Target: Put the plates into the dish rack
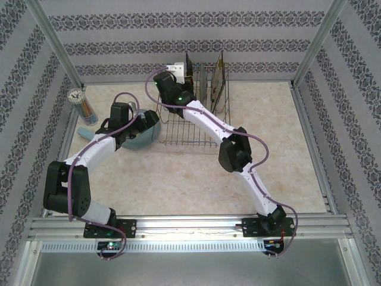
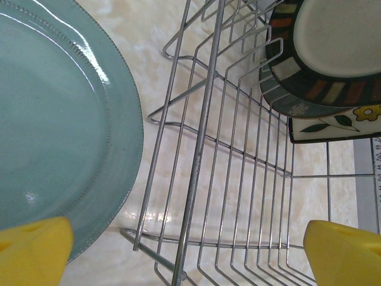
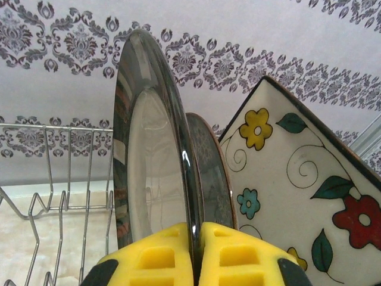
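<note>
I see my left gripper point(image 2: 187, 253), fingers point(image 2: 33, 247) spread wide, above the plain light-blue round plate point(image 2: 53, 119) just left of the silver wire dish rack point(image 2: 200, 149). Inside it, my right gripper point(image 3: 196, 256) clamps the upright dark-brown-rimmed round plate point(image 3: 149, 149) by its edge.

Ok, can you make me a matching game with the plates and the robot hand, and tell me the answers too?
1 light-blue plate
2 dark-rimmed plate
3 square floral plate
4 left gripper

A open
B pinched by the right gripper
C on the table beside the dish rack
D leaning in the rack, not gripped

Pairs: 1-C, 2-B, 3-D, 4-A
</note>
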